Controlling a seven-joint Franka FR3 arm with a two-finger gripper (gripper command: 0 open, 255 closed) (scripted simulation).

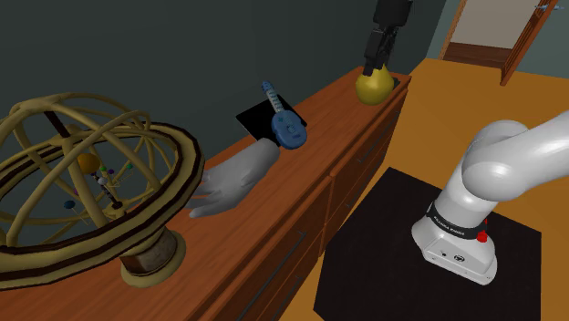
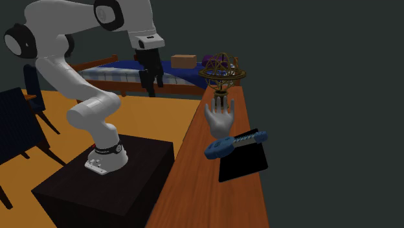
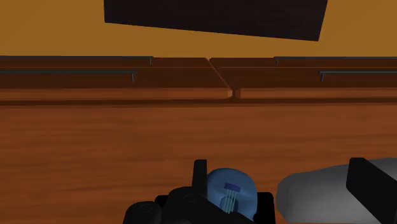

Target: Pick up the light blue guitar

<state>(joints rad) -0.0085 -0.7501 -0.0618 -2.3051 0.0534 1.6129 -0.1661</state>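
Between wide-spread fingers (image 3: 372,188), the wrist view frames the guitar (image 3: 230,191) unheld; shoulder view adds its neck.

Dark wall (image 1: 182,46), orange floor (image 1: 456,100), long wooden dresser (image 1: 274,219).

The dresser (image 1: 305,187) runs along the wall, with four things in a row on its top. In the shoulder view, from the left, they are the sphere (image 1: 146,257), the model hand (image 1: 232,178), the mat (image 1: 260,119) and, at the far right end, the vase (image 1: 374,87). The guitar (image 1: 290,132) lies across the mat's edge on the hand's side, neck toward the wall and body past the mat's corner. The model hand lies just beside it, fingers toward the sphere. My stand (image 1: 392,246) sits on the floor before the drawers. My claw (image 2: 150,87) hangs well above the dresser top. Beyond the sphere's end, in the second exterior view, a bed (image 2: 123,78) carries a box (image 2: 184,61), and a chair (image 2: 16,123) stands at that view's left.
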